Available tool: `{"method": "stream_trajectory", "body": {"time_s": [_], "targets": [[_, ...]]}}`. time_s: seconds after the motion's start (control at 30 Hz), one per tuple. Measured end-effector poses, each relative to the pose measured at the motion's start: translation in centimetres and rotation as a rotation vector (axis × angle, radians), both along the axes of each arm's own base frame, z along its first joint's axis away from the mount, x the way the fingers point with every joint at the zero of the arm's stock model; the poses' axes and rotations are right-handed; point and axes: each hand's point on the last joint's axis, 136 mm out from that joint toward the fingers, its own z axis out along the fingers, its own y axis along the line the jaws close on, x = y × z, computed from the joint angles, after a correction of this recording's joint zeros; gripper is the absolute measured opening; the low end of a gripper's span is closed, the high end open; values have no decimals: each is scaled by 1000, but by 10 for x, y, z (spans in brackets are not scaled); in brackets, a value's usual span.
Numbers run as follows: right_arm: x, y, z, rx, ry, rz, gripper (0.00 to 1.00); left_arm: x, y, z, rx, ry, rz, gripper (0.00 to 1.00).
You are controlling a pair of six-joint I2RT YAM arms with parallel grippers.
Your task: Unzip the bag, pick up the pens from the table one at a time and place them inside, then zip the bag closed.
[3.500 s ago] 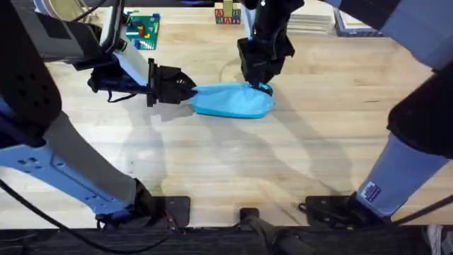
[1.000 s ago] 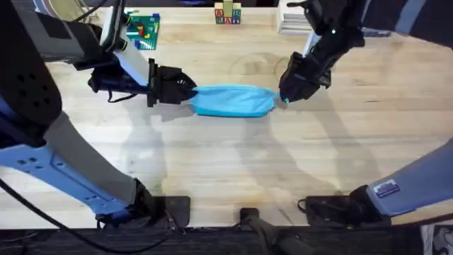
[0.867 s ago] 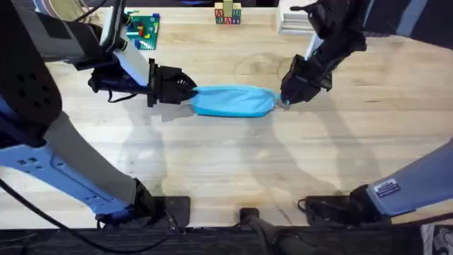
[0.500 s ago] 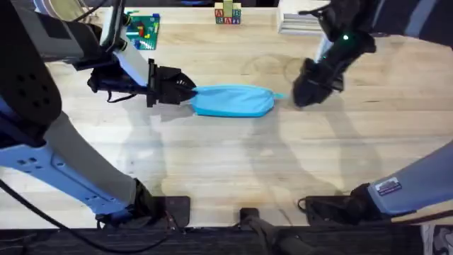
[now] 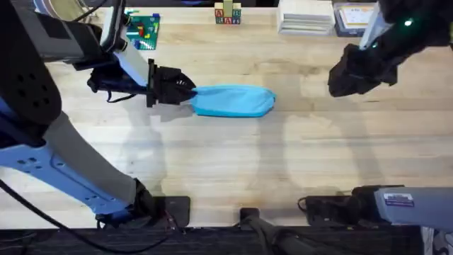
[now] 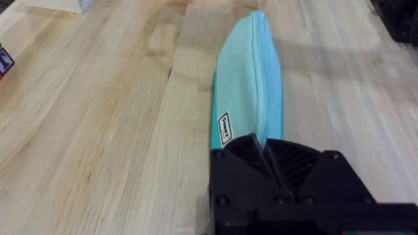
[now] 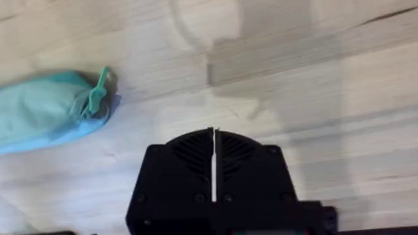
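Your left arm reaches in low from the left side of the table [image 5: 233,163], forearm near horizontal, and its left gripper [image 5: 190,91] is clamped on the left end of the bag [image 5: 233,101]. From the left wrist, the black fingers [image 6: 258,153] meet over the pouch fabric, pinching the near tip.

Your right arm is lifted and drawn toward the right edge; the right gripper [image 5: 338,79] hangs above bare wood, well apart from the bag. In the right wrist view its two fingers [image 7: 196,153] are pressed together with a hairline seam between them and nothing held.

The bag lies lengthwise left to right, mid-table, light blue, flat. Its zipper pull [image 7: 99,88] sticks out at the right end; the zipper line looks shut along the top, though you cannot confirm the far end from the left wrist. The small label [image 6: 225,128] on the side is too small to read.

The surface is pale wood-grain planks. At the far edge are a green brick plate [image 5: 144,30], lettered blocks [image 5: 227,13] and a white stack [image 5: 306,17], partly cut off.
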Motion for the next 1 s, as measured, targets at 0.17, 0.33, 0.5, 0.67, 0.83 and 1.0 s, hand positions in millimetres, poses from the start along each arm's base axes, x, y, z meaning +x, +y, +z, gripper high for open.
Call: {"method": "stream_trajectory", "body": {"time_s": [0.17, 0.33, 0.5, 0.67, 0.83, 1.0], "targets": [[-5, 4, 26, 14, -95, 65, 84, 0, 0, 0, 0, 0, 0, 42], [-14, 18, 57, 67, -217, 186, 409, 0, 0, 0, 0, 0, 0, 42], [-30, 46, 85, 134, -329, 375, 984, 0, 0, 0, 0, 0, 0, 42], [-50, 70, 105, 163, -413, 538, 996, 0, 0, 0, 0, 0, 0, 42], [-67, 89, 120, 178, -480, 654, 996, 0, 0, 0, 0, 0, 0, 42], [-83, 101, 132, 190, -536, 739, 996, 0, 0, 0, 0, 0, 0, 42]]}}
